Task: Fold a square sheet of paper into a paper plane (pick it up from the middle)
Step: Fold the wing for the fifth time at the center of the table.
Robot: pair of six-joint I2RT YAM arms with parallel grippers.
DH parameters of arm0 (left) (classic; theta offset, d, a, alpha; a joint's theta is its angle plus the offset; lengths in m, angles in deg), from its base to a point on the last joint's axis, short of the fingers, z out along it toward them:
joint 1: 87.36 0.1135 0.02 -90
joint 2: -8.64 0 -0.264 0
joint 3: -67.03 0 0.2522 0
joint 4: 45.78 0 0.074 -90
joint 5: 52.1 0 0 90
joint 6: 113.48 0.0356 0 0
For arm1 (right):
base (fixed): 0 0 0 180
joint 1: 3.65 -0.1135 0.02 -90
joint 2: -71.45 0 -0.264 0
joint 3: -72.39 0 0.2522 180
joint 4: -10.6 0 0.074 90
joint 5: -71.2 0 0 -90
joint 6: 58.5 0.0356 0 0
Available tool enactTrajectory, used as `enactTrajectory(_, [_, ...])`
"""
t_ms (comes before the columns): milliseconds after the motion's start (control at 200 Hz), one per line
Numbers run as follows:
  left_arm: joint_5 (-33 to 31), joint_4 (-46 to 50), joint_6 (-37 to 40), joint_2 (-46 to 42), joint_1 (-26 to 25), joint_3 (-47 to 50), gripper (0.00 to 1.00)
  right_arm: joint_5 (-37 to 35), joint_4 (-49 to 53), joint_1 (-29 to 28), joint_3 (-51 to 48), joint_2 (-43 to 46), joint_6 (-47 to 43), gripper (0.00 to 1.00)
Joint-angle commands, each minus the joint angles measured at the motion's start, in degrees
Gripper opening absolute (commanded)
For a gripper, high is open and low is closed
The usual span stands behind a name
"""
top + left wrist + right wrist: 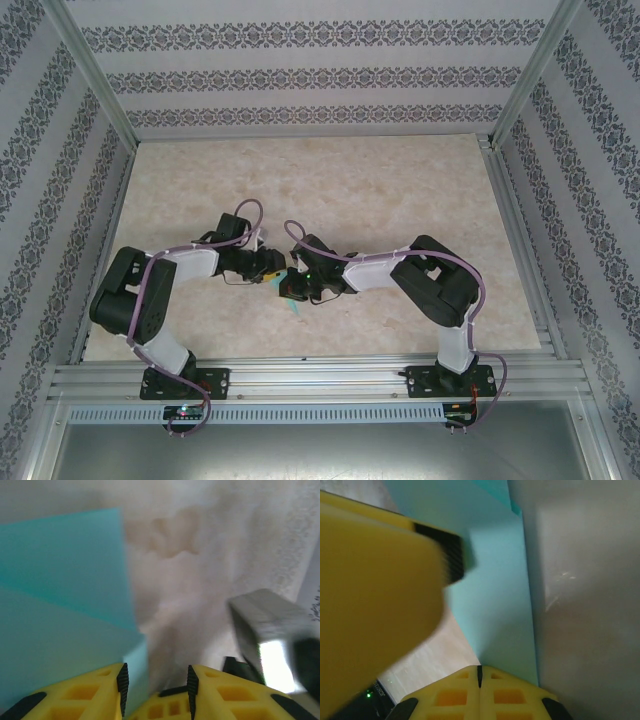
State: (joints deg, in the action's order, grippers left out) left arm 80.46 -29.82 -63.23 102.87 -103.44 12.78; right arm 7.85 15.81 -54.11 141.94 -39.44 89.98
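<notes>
Left gripper (pixel 156 684) jaws part open, edge of folded turquoise paper sheet (pixel 60 610) in the gap beside one pad | sheet lies mid-worktop (pixel 400 190), where both grippers meet | right gripper (pixel 480 674) jaws clenched, tips at sheet; cannot tell if nipped.

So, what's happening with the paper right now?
Left gripper open, edge of turquoise paper in its gap. Right gripper shut beside the paper, grip unclear. Grippers close together.

Turquoise paper (pixel 55 595), folded in layers
</notes>
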Motion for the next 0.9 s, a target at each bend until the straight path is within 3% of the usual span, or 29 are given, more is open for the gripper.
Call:
enactTrajectory(0, [-3.17, -3.21, -1.66, 0.89, 0.12, 0.70, 0.39, -1.87, 8.12, 0.23, -0.86, -0.21, -1.02, 0.03])
enactTrajectory(265, [-4.58, -1.67, -0.96, 4.78, 0.17, 0.33, 0.39, -0.40, 5.93, 0.01, 1.99, 2.08, -1.88, 0.06])
enactTrajectory(470, [-4.99, -0.76, -0.95, 5.22, 0.13, -0.29, 0.39, -0.86, 6.78, 0.10, 3.49, -1.43, -1.84, 0.07])
enactTrajectory(894, [-7.32, 1.85, -0.32, 8.51, 0.66, -1.88, 0.36, 1.80, 1.33, -0.45, -11.58, 2.60, 1.04, 0.09])
